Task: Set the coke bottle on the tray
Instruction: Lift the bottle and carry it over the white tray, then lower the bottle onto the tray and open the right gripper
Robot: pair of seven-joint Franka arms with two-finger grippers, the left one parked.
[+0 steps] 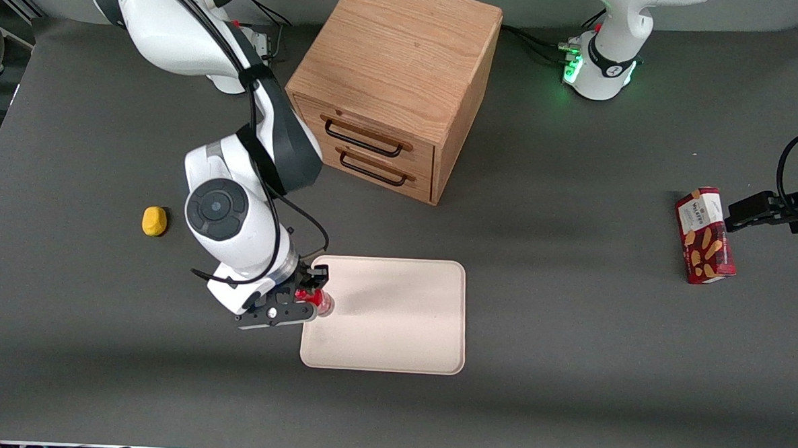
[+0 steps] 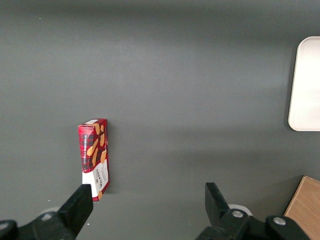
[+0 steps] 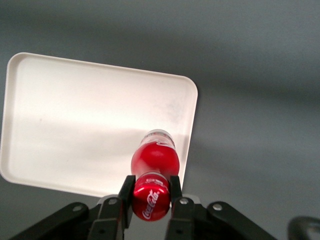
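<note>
front view: our tool [image 1: 310, 293] grips the small red coke bottle [image 1: 319, 303] just over the working-arm edge of the flat cream-white tray [image 1: 395, 318]. right wrist view: fingers [image 3: 126, 196] clamp its neck — bottle upright, base above the tray's rim [image 3: 191, 120].

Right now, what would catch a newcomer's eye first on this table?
Probably the gripper shut on a small red coke bottle, held over the edge of the cream-white tray at the working arm's end. Next, the wooden two-drawer cabinet, farther from the front camera than the tray, and the red snack box toward the parked arm's end.
</note>
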